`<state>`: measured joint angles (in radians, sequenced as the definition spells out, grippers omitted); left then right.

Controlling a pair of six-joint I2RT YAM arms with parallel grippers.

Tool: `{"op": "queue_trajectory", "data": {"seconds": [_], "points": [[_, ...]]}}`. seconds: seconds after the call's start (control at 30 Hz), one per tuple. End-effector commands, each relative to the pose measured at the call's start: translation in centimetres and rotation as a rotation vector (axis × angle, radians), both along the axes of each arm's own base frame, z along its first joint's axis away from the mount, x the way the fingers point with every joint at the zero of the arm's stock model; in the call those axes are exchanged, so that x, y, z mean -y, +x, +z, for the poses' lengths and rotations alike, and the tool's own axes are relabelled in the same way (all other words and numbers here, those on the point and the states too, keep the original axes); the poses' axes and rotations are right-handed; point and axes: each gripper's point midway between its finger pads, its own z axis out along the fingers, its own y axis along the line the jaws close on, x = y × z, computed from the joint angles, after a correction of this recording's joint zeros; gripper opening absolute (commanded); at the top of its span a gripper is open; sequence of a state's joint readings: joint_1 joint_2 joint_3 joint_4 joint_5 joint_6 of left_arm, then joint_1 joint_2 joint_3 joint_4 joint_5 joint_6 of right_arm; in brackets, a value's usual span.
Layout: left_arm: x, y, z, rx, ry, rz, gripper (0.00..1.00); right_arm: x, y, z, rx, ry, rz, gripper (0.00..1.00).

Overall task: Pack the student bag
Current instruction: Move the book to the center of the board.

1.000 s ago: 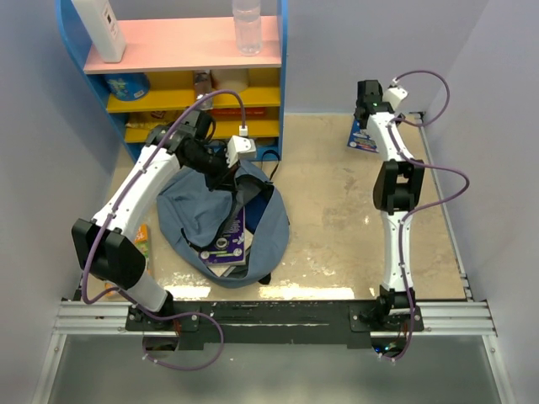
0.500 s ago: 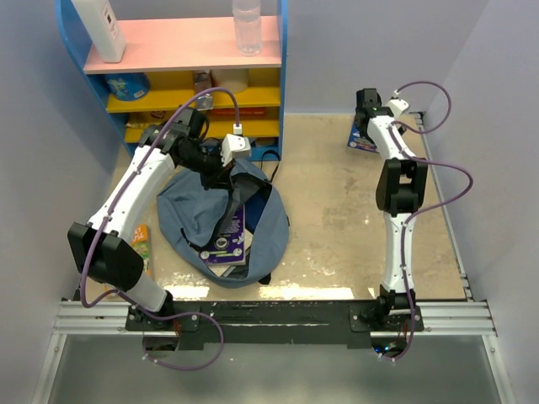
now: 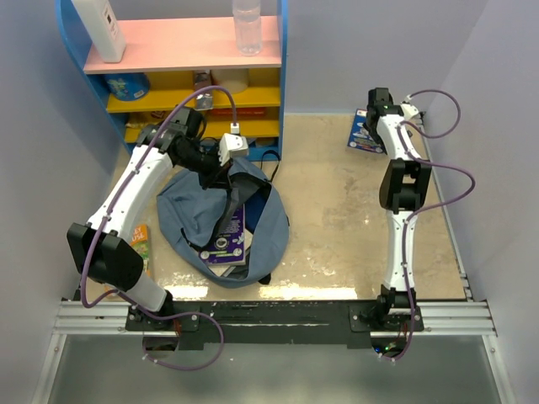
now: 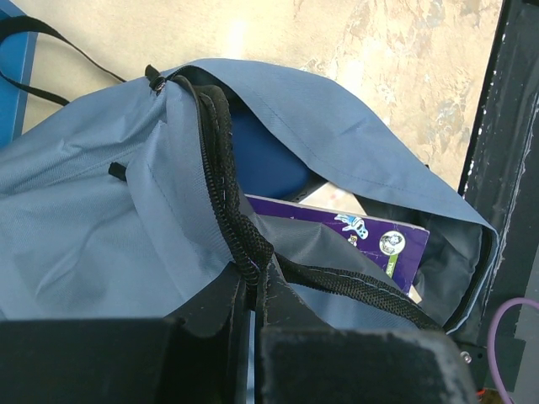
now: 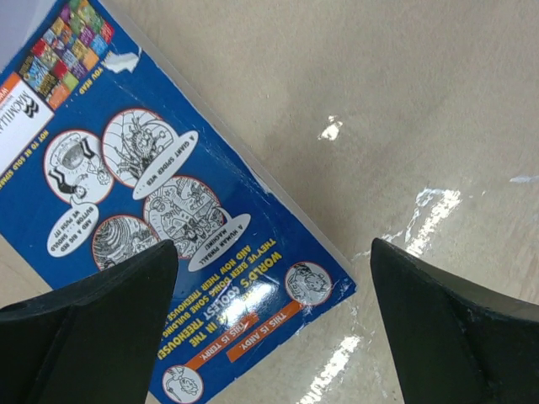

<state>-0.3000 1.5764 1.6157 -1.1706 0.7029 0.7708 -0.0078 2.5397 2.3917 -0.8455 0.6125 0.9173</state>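
Right gripper [image 5: 271,252]: we see it lowered, jaws apart over the blue book [image 5: 152,168], which is partly cut off.
Left gripper [image 4: 253,295]: clamped on the student bag [image 4: 84,227] zipper.
Purple book [image 4: 370,240]: half hidden inside.

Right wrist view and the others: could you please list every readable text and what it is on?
"A GIANT SPIDER WEB": speech bubble on the blue book, upside down.
"THIS IS ANDY.": orange strip, same book.
"WORLD'S": yellow print, same book.
Its other print: "THIS IS TERRY." on another orange strip; the rest partly too small to read surely.
On the purple book in the student bag: print too small.
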Motion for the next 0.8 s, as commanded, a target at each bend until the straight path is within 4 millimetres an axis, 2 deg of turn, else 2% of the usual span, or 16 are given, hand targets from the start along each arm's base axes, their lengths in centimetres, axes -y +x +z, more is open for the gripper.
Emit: {"op": "queue_trajectory", "data": {"seconds": [0.0,0.03,0.07,0.33,0.4,0.43,0.47,0.5,0.53,0.7,0.77], "points": [[-0.2,0.2,2.2,0.059,-0.033,-0.011,0.0,-1.0,0.3,1.0,0.023,0.036,-0.011,0.99],[-0.2,0.2,2.3,0.058,-0.035,-0.01,0.0,-1.2,0.3,0.7,0.021,0.046,-0.013,0.98],[-0.2,0.2,2.3,0.059,-0.037,-0.01,0.0,0.3,-0.1,0.3,0.009,0.057,-0.042,0.99],[-0.7,0.1,2.9,0.085,-0.036,-0.001,0.0,-0.8,0.2,-0.5,0.006,0.097,-0.023,0.99],[-0.9,0.0,2.8,0.085,-0.034,0.002,0.0,-1.8,0.4,-1.4,0.0,0.116,-0.003,0.99],[-1.0,0.0,2.8,0.089,-0.034,0.002,0.0,-1.9,0.5,-1.7,-0.004,0.124,0.002,0.93],[-1.1,0.0,2.8,0.087,-0.033,0.004,0.0,-2.3,0.4,-2.2,-0.014,0.141,0.012,0.76],[-1.2,0.0,2.8,0.09,-0.031,0.005,0.0,-2.4,0.4,-2.5,-0.018,0.148,0.009,0.75],[-1.2,-0.1,2.9,0.092,-0.031,0.0,0.0,-3.8,0.6,-2.5,-0.017,0.145,0.035,0.75],[-1.6,-0.1,2.8,0.095,-0.033,0.003,0.0,-5.0,0.9,-2.2,-0.008,0.164,0.071,0.89],[-1.5,-0.1,2.8,0.089,-0.039,0.002,0.0,-6.2,1.4,-1.8,0.013,0.175,0.094,0.98]]}}
